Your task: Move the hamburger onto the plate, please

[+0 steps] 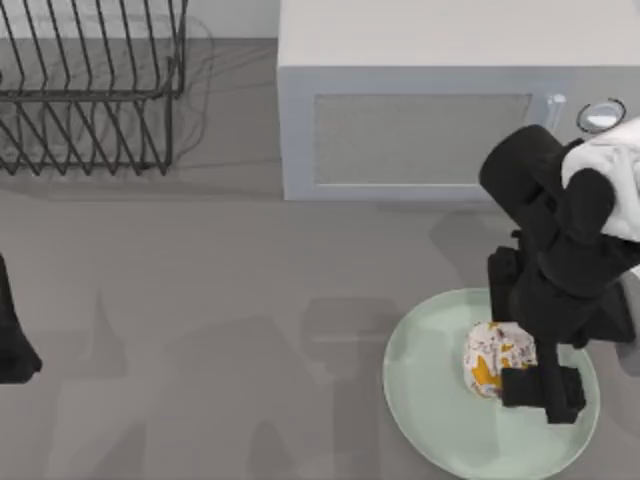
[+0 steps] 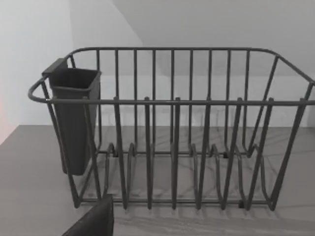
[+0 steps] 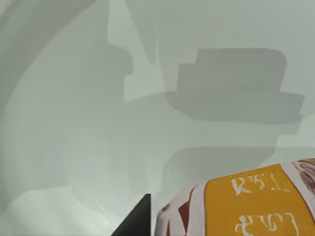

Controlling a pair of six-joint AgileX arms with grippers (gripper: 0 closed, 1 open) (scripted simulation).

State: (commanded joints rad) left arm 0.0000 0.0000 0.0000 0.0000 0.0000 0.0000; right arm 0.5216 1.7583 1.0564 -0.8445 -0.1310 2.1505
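Right hand: hovering over the plate, fingers bracketing the hamburger; whether it is gripping, I cannot tell.
Right wrist view: hamburger's orange wrapper lettering.
Left hand: sitting parked at the table's left edge.

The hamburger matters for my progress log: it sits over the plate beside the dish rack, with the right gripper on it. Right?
Not quite. The plate under the hamburger lies before the microwave, as the top view shows; the dish rack stands far left. The right gripper is there.

- I count one small cream-and-orange wrapped hamburger.
- One large round mint-green plate.
- One pale grey box microwave.
- One dark wire dish rack with one dark cutlery cup.
- Two black arms.
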